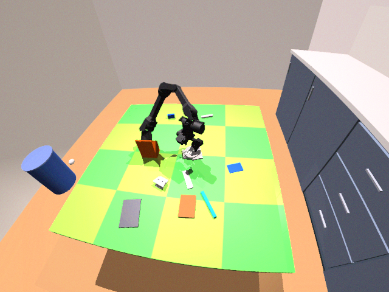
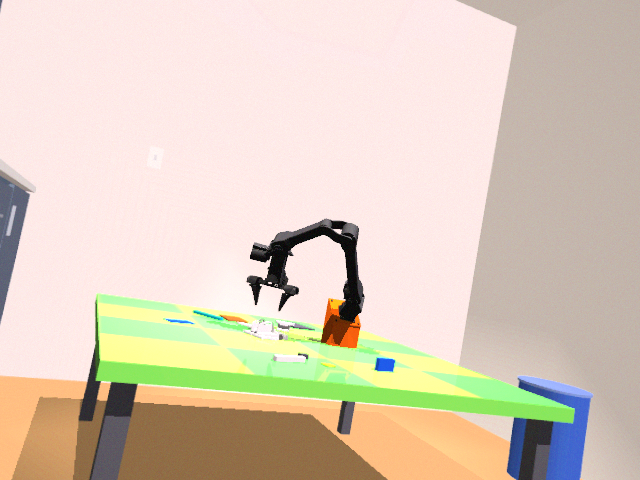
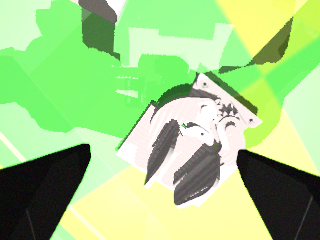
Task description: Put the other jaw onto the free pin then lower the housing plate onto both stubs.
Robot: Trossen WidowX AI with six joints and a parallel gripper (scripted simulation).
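With black pointed gripper (image 1: 189,143) (image 2: 267,307) (image 3: 164,153) spread wide, empty, above white toothed jaw assembly (image 1: 192,153) (image 2: 262,329) (image 3: 185,107), meshing unclear; careless descent could knock teeth askew.

Above white assembly (image 1: 195,154) (image 2: 262,329) (image 3: 167,120): open air | orange block (image 1: 147,148) (image 2: 340,331): obstacle (upright, well aside)
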